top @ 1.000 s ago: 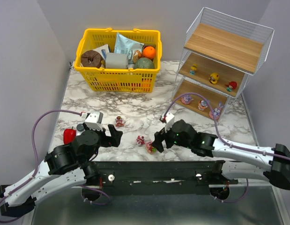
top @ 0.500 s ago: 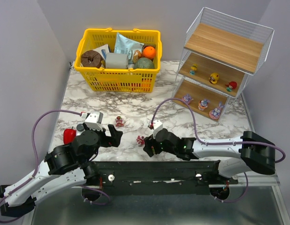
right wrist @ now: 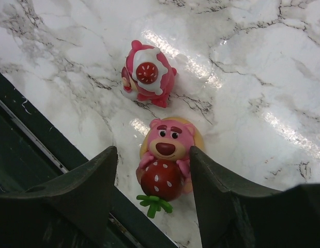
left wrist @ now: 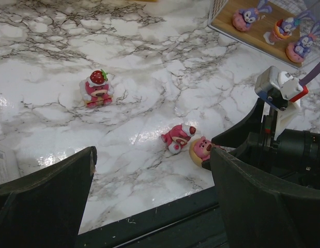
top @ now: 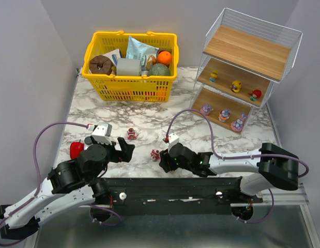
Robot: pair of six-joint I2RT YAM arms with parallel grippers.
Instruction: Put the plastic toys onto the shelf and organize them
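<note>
A pink bear toy holding a red strawberry (right wrist: 166, 160) lies on the marble between my right gripper's (right wrist: 153, 157) open fingers, the right finger close against it. A second pink toy (right wrist: 148, 75) lies just beyond; it also shows in the top view (top: 155, 153). My right gripper (top: 164, 164) is low at the table's near edge. A third pink toy (top: 132, 134) stands further left. My left gripper (top: 126, 151) is open and empty above the near edge (left wrist: 152, 165). The shelf (top: 247, 51) at the back right holds three toys on its middle board (top: 235, 86) and three on its lower board (top: 224, 114).
A yellow basket (top: 130, 59) full of goods stands at the back left. A plain red pepper-like object (top: 76, 150) lies beside the left arm. The black rail (top: 170, 188) runs along the table's near edge, just under both grippers.
My right arm moved a little left and down to the bear toy at the near edge. In the last half second it barely moved. The left arm stayed still.
</note>
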